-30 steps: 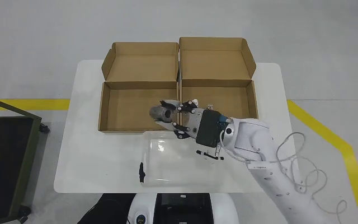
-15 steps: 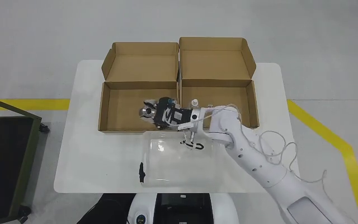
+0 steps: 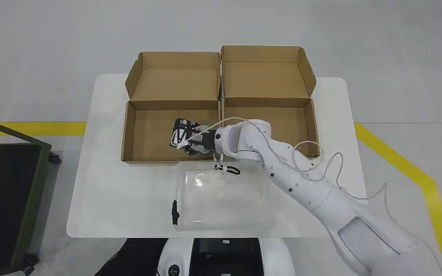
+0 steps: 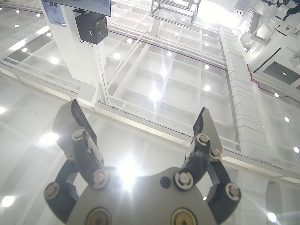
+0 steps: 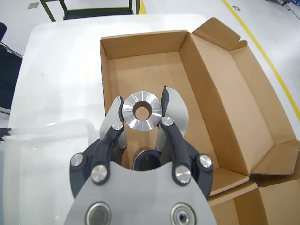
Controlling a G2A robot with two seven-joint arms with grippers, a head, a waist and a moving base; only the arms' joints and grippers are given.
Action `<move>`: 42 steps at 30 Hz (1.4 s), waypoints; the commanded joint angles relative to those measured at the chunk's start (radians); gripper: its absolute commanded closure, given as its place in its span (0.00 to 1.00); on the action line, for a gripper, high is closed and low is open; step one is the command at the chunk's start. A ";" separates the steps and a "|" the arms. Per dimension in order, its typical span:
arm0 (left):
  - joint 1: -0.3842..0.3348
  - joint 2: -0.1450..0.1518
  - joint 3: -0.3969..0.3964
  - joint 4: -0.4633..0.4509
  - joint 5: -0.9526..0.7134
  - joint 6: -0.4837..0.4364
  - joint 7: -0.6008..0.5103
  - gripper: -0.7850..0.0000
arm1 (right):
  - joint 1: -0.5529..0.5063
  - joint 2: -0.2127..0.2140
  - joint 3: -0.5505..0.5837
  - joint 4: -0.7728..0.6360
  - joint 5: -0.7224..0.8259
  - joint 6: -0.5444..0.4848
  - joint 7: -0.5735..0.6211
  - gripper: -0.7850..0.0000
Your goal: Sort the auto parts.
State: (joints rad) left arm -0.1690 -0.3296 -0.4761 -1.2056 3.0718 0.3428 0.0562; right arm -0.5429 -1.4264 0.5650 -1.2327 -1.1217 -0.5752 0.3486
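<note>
Metal ring (image 5: 150, 118) — likely heavy, stiff, slick — pinched across its rim by right tool (image 5: 142, 94) over cardboard box (image 5: 145, 71); left tool (image 4: 138, 106) spread.

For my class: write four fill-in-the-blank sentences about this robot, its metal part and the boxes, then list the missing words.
1. The right gripper has its jaws shut on a metal ring with a round ____ through its middle.
2. The ring hangs over a box made of brown ____.
3. The white table bears ____ open boxes of that kind.
4. The left gripper has its jaws ____.

Missing words: hole; cardboard; two; open.
</note>
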 commanded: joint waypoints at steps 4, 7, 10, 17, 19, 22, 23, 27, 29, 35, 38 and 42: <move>0.000 0.000 0.000 0.000 0.000 0.000 0.000 0.00 | 0.045 -0.038 -0.047 0.081 -0.015 0.000 0.015 1.00; 0.000 0.000 0.000 0.000 0.000 0.000 0.000 0.00 | 0.066 -0.062 -0.076 0.124 -0.031 -0.005 0.016 1.00; 0.000 0.000 0.000 0.000 0.000 0.000 0.000 0.00 | 0.087 -0.084 -0.092 0.167 -0.034 -0.006 0.019 1.00; 0.000 0.000 0.000 0.000 0.000 0.000 0.000 0.00 | 0.125 -0.129 -0.119 0.244 -0.033 -0.025 0.043 0.91; 0.000 0.000 0.000 0.000 0.000 0.000 0.000 0.00 | 0.132 -0.140 -0.124 0.264 -0.033 -0.031 0.049 0.86; 0.000 0.000 0.000 0.000 0.000 0.000 0.000 0.00 | 0.141 -0.154 -0.129 0.290 -0.035 -0.036 0.053 0.80; 0.000 0.000 0.000 0.000 0.000 0.000 0.000 0.00 | 0.143 -0.159 -0.131 0.298 -0.035 -0.039 0.053 0.78; 0.000 0.000 0.000 0.000 0.000 0.000 0.000 0.00 | 0.151 -0.175 -0.134 0.326 -0.044 -0.044 0.058 0.71; 0.000 0.000 0.000 0.000 0.000 0.000 0.000 0.00 | 0.155 -0.182 -0.136 0.336 -0.050 -0.047 0.060 0.69; 0.000 0.000 0.000 0.000 0.000 0.000 0.000 0.00 | 0.161 -0.197 -0.134 0.359 -0.068 -0.052 0.059 0.62; 0.000 0.000 0.000 0.000 0.000 0.000 0.000 0.00 | 0.162 -0.202 -0.129 0.365 -0.072 -0.057 0.058 0.57; 0.000 0.000 0.000 0.000 0.000 0.000 0.000 0.00 | 0.166 -0.202 -0.104 0.353 -0.073 -0.053 0.038 0.52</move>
State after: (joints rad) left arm -0.1690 -0.3296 -0.4761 -1.2056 3.0718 0.3428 0.0562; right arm -0.3782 -1.6295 0.4547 -0.8739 -1.1936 -0.6295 0.3923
